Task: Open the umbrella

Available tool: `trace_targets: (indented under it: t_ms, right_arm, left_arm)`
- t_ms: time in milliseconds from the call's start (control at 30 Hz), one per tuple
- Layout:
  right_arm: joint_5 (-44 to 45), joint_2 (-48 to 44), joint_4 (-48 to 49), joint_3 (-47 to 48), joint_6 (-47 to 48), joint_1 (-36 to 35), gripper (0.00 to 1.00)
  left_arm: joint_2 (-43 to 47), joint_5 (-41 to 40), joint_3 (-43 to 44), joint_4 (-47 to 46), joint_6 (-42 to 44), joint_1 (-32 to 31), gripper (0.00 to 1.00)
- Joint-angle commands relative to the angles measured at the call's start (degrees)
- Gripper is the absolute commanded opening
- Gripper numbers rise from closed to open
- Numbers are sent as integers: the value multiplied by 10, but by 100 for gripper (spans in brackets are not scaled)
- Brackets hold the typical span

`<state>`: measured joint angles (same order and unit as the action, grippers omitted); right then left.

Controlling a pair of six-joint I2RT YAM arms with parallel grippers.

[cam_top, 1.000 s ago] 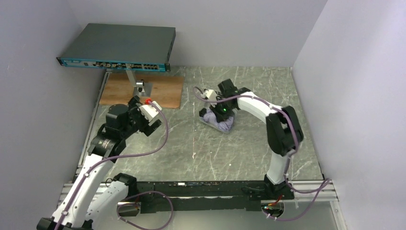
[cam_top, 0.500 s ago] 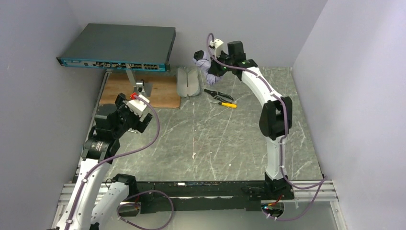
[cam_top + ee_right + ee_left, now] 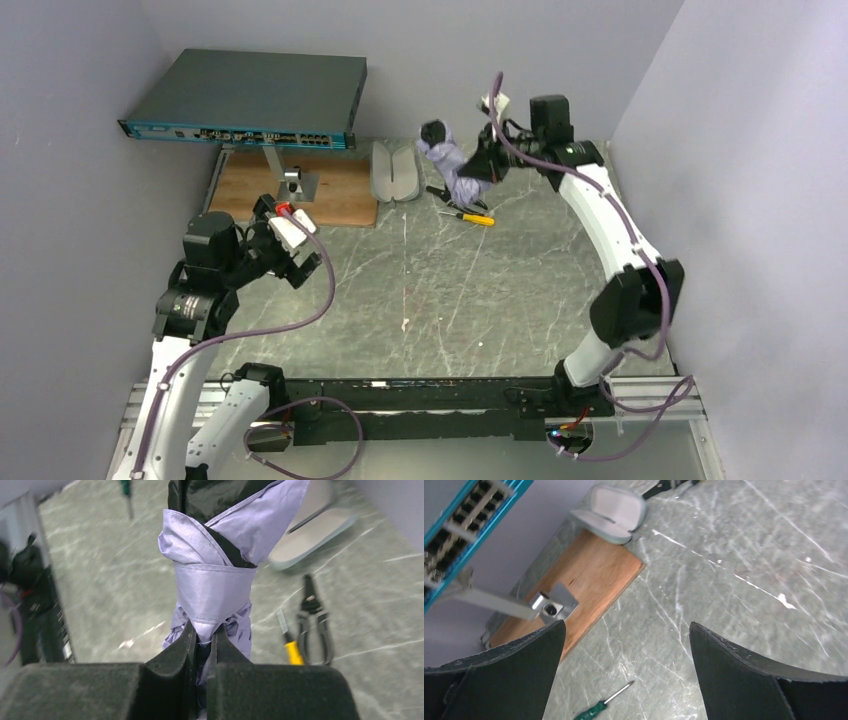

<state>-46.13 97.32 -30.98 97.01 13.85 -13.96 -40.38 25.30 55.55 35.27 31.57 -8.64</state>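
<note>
Umbrella [image 3: 215,580] in right claw [image 3: 202,637], case [image 3: 610,511] open

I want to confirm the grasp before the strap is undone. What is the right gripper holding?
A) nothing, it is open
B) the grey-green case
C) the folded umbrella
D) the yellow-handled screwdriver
C: the right wrist view shows the right gripper shut on the lavender fabric of the umbrella, while the screwdriver and the case lie on the table.
</note>
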Motion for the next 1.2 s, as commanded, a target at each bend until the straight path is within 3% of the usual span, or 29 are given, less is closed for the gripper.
trace_targets:
  t_ms: [0,100,267,367,467,600,667,800,1000,1167]
  right_arm:
    - [-88,-120,-146,-92,132,-19,0]
    - [-37,-206,-173,-179,205,-50,0]
    - [14,-349,-111,-288,219,-109,0]
    - [101,-437,-4,-363,232,-169,0]
    - [208,-495,119,-437,272,-212,0]
    - [230,-514,256,-498,340,-227,0]
    - [203,-510,276,-504,370,-231,0]
    - [129,-485,224,-483,441,-232,0]
    - [67,-452,156,-439,466,-233,0]
    - [89,-425,85,-409,485,-279,0]
  left_arm:
    - [-16,130,77,129,102,2,100]
    - [-20,152,105,181,128,2,100]
    - [-21,226,137,201,113,2,99]
    - [-27,274,145,182,82,1,99]
    - [-52,310,152,138,-9,1,97]
    - [-86,339,154,86,-89,0,91]
    - [-91,361,155,88,-52,-5,90]
    - [-72,264,137,98,114,-79,86]
    - [-54,161,96,64,211,-171,79]
    - [-45,145,58,45,326,-189,81]
